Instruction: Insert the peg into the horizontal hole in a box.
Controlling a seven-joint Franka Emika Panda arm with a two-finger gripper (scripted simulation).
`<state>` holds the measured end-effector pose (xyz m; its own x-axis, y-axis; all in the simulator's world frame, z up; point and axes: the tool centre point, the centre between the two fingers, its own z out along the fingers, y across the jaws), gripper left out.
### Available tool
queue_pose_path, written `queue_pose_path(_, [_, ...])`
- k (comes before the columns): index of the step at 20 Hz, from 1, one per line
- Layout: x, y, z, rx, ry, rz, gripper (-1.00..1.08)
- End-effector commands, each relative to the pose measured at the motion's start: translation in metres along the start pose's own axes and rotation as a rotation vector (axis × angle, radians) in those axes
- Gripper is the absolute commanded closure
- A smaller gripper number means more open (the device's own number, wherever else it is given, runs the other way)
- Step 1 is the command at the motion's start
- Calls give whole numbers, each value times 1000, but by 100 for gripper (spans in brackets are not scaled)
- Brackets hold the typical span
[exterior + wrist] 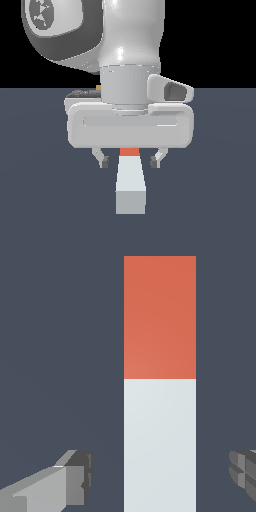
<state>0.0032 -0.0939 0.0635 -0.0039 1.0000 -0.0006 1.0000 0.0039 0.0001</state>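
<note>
Gripper [130,161] hangs low over the dark surface [45,210], jaws spread wide, nothing between the pads touching. The peg [130,182] lies flat on the surface right beneath it, running lengthwise between the two fingers [103,160], clear gaps on either side. Its white part points toward the exterior camera, its red end [129,152] tucked under the gripper body. In the wrist view, peg [160,406] sits between the fingertips [80,476], roughly centred.
</note>
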Motion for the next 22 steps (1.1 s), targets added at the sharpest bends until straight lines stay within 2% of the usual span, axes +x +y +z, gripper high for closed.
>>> queue_pose_path(1, [0,-1,11,1,0,0,-92])
queue_pose_path(6, [0,-1,34,0,1,-1,-92])
queue_pose_path(11, [0,1,40,0,1,-1,-92])
queue_pose_path(12, [0,1,40,0,1,-1,108])
queue_pose_path(22, [0,1,40,0,1,-1,108])
